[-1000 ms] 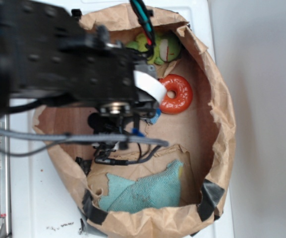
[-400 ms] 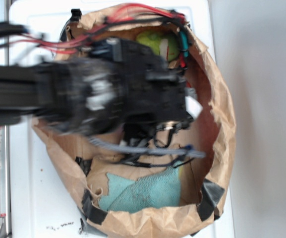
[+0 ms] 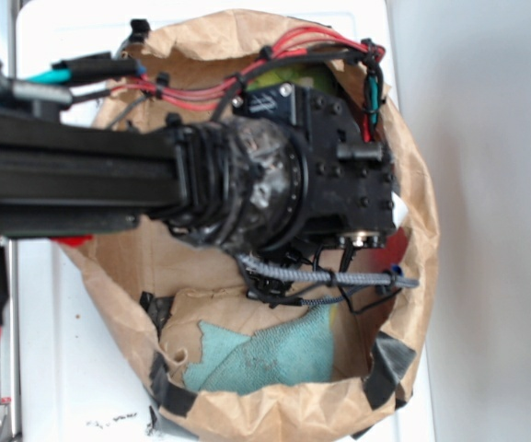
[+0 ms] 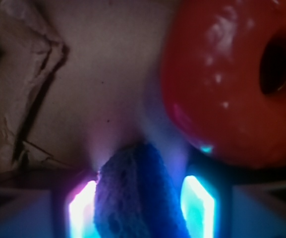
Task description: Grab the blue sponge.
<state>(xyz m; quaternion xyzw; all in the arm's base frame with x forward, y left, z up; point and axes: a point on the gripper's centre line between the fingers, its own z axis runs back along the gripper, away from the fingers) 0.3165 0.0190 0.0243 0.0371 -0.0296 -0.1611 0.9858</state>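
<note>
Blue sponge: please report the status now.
End effector fingers on both sides of the blue sponge, full closure not confirmed. Orange ring close beside, upper right in the wrist view. Exterior view: arm hides the sponge.

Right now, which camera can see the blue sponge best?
The wrist camera. The blue sponge sits right between the two glowing fingers, close up, beside the orange ring. In the exterior camera, the robot arm hides the sponge completely.

Sponge [image 4: 135, 196] between gripper [image 4: 142, 208] fingers; ring [image 4: 232, 84] just beyond.
</note>
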